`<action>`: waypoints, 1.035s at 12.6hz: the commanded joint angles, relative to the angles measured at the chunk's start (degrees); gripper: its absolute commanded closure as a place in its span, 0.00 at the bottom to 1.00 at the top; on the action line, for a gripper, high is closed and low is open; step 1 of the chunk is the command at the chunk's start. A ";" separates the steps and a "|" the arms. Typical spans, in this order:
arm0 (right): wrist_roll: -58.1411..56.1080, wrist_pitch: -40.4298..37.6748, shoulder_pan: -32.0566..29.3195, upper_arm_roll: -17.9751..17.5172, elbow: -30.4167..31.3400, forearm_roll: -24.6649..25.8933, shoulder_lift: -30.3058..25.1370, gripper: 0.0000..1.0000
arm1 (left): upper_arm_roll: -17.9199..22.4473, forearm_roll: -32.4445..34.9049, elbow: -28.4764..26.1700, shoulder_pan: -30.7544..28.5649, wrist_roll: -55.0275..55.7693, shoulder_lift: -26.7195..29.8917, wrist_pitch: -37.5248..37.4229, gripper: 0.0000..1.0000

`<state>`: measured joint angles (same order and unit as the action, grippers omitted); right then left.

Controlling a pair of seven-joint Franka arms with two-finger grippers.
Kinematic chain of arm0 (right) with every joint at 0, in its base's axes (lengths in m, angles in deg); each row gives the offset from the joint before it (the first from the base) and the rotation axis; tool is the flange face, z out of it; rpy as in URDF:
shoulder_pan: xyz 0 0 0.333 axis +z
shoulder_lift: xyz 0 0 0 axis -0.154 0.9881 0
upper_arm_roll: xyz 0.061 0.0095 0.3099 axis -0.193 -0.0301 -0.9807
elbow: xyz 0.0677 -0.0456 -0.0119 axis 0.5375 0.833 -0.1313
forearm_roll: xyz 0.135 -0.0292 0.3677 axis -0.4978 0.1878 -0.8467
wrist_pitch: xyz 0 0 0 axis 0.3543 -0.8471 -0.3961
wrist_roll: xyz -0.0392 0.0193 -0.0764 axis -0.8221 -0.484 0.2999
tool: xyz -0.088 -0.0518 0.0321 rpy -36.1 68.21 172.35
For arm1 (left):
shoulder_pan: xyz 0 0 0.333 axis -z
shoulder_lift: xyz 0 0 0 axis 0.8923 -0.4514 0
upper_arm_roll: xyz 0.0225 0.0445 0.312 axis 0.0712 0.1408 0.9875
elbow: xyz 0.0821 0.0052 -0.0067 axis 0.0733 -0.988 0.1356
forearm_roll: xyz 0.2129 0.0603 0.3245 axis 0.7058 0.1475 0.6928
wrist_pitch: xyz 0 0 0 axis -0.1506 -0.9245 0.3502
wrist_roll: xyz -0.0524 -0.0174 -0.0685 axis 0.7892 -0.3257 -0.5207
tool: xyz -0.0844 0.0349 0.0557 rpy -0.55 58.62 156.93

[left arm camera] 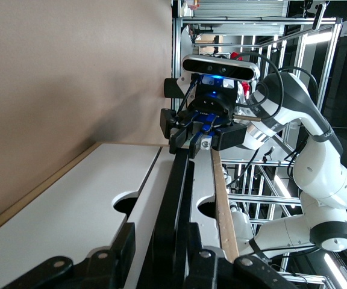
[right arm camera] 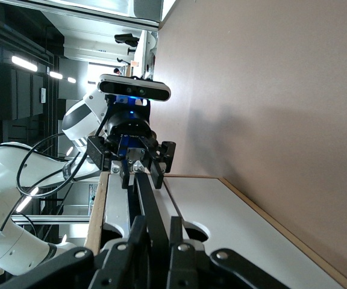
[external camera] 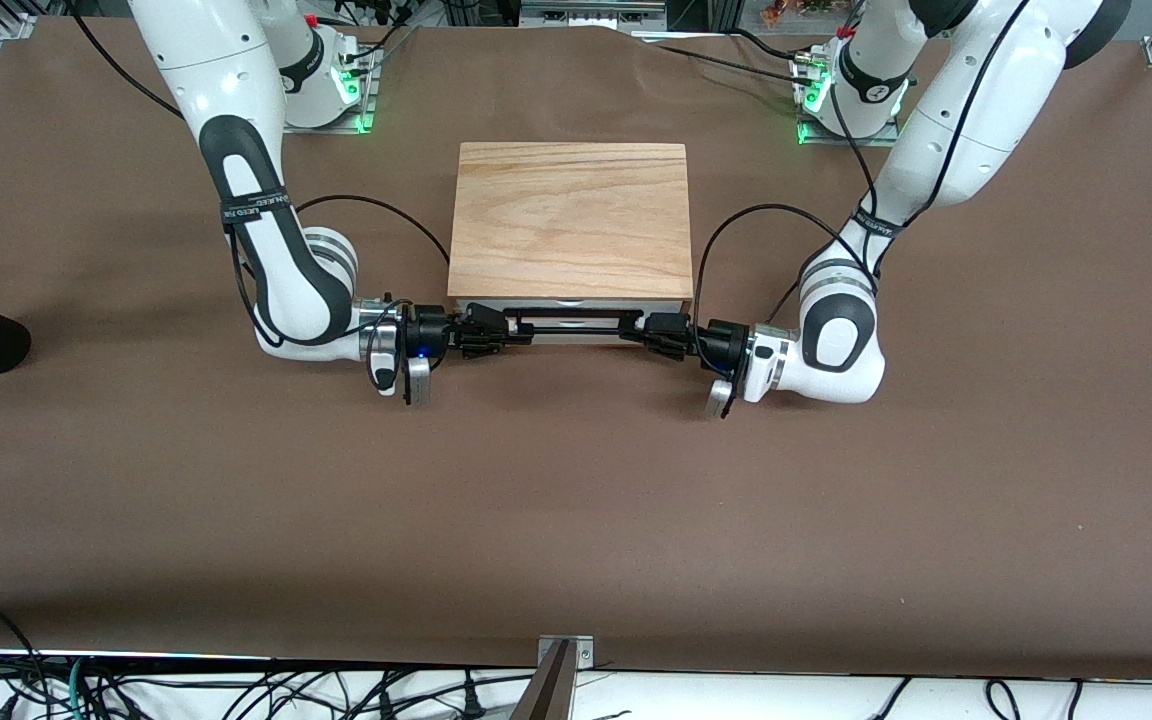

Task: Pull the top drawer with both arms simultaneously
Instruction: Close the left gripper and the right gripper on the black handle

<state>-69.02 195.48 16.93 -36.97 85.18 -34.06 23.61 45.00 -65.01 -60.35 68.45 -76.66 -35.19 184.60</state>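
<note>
Cabinet (external camera: 570, 220) sits mid-table between the bases. Its top drawer (external camera: 570, 305) faces the front camera, barely out if at all. Your right gripper (external camera: 484, 332) clenches one end of the black wire handle (external camera: 568, 318), fingers (left arm camera: 188, 244) pinched on the bar, and your left gripper is still closing around the other end, wrists laid level with it. Once the left closes, both grips mirror each other, so I judge an even pull toward the camera won't skew the drawer. Keep the two arms matched.
</note>
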 commanded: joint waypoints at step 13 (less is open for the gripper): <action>0.61 -3.97 -2.85 0.00 -5.02 -1.09 1.77 1.00 | 0.01 -1.06 1.46 0.08 -2.91 -0.55 -0.21 0.98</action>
<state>-69.25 193.86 16.28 -36.99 83.84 -34.06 24.82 44.96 -65.44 -60.35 68.30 -78.89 -35.11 184.14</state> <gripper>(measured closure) 0.806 0.824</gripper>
